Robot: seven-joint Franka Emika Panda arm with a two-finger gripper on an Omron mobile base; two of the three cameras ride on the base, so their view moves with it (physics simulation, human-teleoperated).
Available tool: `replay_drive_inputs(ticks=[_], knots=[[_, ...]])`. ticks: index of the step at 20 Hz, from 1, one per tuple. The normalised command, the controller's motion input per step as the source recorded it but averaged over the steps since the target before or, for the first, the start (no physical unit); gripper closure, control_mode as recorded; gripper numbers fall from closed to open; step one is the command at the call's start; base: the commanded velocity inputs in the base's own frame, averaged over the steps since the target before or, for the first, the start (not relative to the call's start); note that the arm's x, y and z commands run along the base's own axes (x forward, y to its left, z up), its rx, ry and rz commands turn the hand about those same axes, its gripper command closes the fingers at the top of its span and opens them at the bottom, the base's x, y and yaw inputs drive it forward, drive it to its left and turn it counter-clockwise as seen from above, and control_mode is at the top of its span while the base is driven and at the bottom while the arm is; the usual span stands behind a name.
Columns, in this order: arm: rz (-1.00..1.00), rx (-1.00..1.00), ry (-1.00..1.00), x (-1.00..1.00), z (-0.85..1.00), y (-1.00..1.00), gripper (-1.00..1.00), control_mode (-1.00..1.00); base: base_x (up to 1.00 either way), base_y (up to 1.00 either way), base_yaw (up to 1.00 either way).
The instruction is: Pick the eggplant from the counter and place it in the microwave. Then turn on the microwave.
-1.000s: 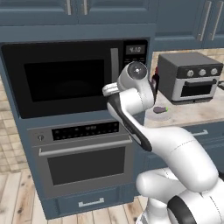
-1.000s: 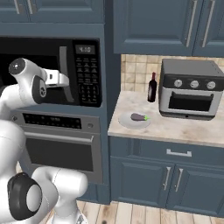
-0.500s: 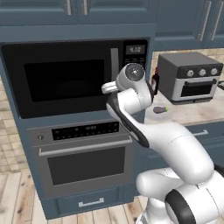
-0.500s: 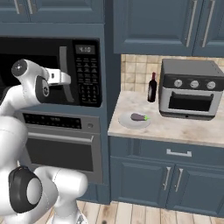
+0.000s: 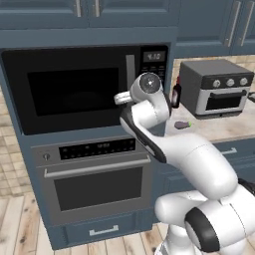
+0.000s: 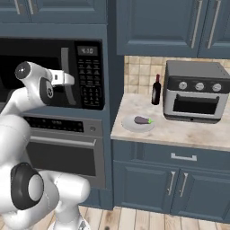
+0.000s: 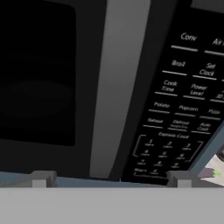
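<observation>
You get flat, even rendered light in both base views, with no clear source and only soft shading under the counter (image 6: 188,134) edge. The microwave (image 5: 74,89) glass reads nearly black, with no glare. Your hand view is dim and soft: the keypad lettering blurs slightly, and the grey handle (image 7: 118,87) shows a smooth gradient.

Pale beige speckled stone desk (image 6: 179,130) over blue-grey drawers and cabinets with silver handles, right of tall oven column. On desk: round pale grey plate (image 6: 135,124) near front left corner, small dark purple eggplant (image 6: 143,120) with green stem cap lying on plate; dark red bottle (image 6: 156,90) upright at back by tiled wall; grey toaster oven (image 6: 194,92) with knobs just right of bottle, well apart from plate.
</observation>
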Motion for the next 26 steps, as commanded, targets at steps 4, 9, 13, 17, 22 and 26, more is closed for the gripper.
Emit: replay_drive_inputs(ticks=[4,9,13,17,22,26], knots=[[0.0,0.0,-0.01,0.21,0.0,0.03,-1.0,-1.0,0.0,0.0,0.0],[0.0,0.0,0.0,0.22,0.0,0.02,-1.0,-1.0,0.0,0.0,0.0],[0.0,0.0,0.0,0.23,0.0,0.03,-1.0,-1.0,0.0,0.0,0.0],[0.0,0.0,-0.01,0.24,0.0,0.03,-1.0,-1.0,0.0,0.0,0.0],[-0.01,0.0,-0.02,0.23,0.0,0.0,-1.0,-1.0,0.0,0.0,0.0],[0.0,0.0,-0.02,0.23,0.0,0.01,-1.0,-1.0,0.0,0.0,0.0]])
